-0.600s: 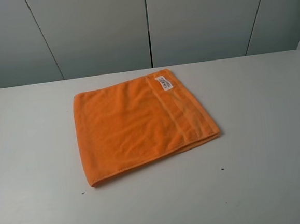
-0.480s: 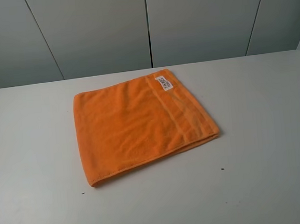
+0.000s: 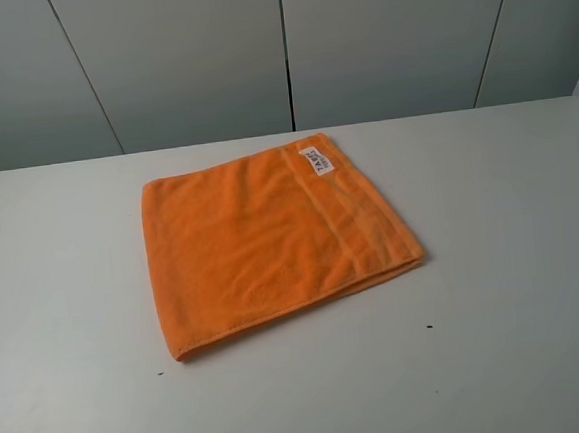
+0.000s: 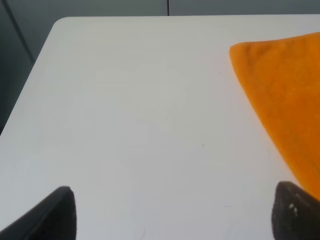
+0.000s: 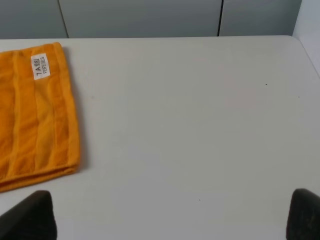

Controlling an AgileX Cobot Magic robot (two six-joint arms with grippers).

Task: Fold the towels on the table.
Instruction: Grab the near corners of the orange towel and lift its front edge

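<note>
The orange towel (image 3: 271,238) lies flat and folded on the white table (image 3: 510,209), its white label (image 3: 316,160) and woven band along the right side. No arm shows in the exterior high view. In the left wrist view the towel's corner (image 4: 285,90) lies off to one side, and the left gripper (image 4: 172,215) is open above bare table, fingertips (image 4: 60,212) wide apart. In the right wrist view the towel's labelled end (image 5: 35,110) lies off to one side, and the right gripper (image 5: 172,215) is open and empty, fingertips (image 5: 305,212) wide apart.
Grey panelled walls (image 3: 286,46) stand behind the table's far edge. A few tiny dark specks (image 3: 429,327) mark the tabletop. The table's left edge (image 4: 30,75) shows in the left wrist view, its right edge (image 5: 307,50) in the right wrist view.
</note>
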